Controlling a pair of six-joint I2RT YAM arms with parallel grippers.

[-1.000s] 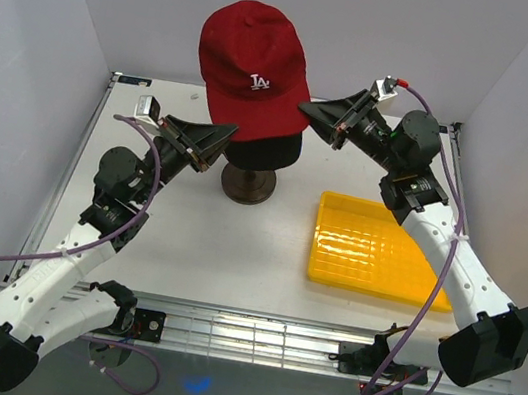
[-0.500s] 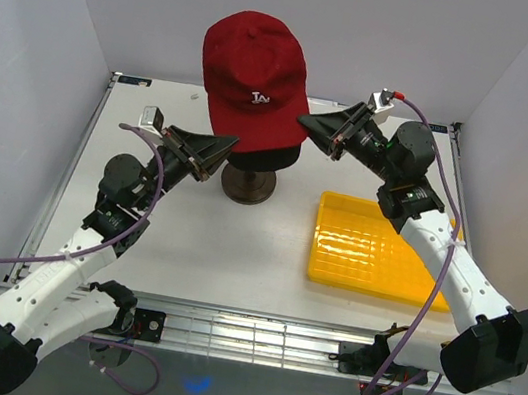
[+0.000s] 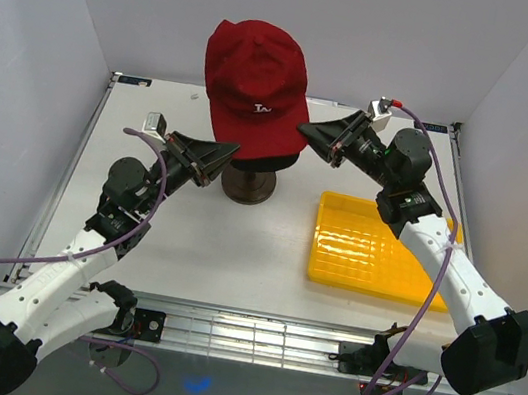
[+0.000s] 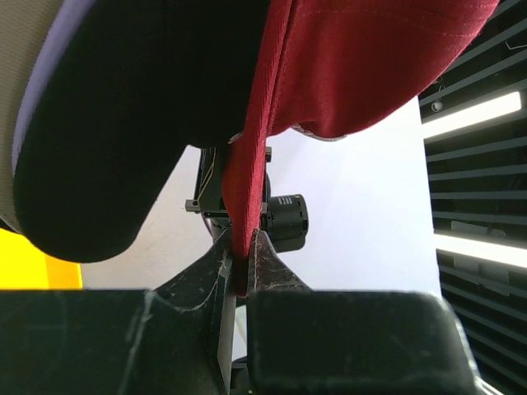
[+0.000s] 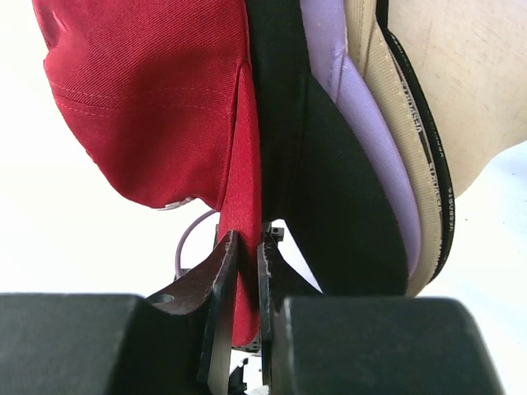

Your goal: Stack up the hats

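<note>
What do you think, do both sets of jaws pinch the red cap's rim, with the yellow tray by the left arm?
Not quite: the yellow tray lies by the right arm, as the top view shows. Both sets of jaws do pinch the rim of the red cap.

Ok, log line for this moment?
left tool: shut on red cloth baseball cap rim | right tool: shut on opposite rim | cap: over black cloth cap | release: not yet

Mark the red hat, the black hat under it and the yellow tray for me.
red hat (image 3: 256,64): top external view, on its crown.
black hat (image 5: 300,164): right wrist view, mid visible black cloth.
yellow tray (image 3: 375,262): top external view, on its ribbed floor.
</note>
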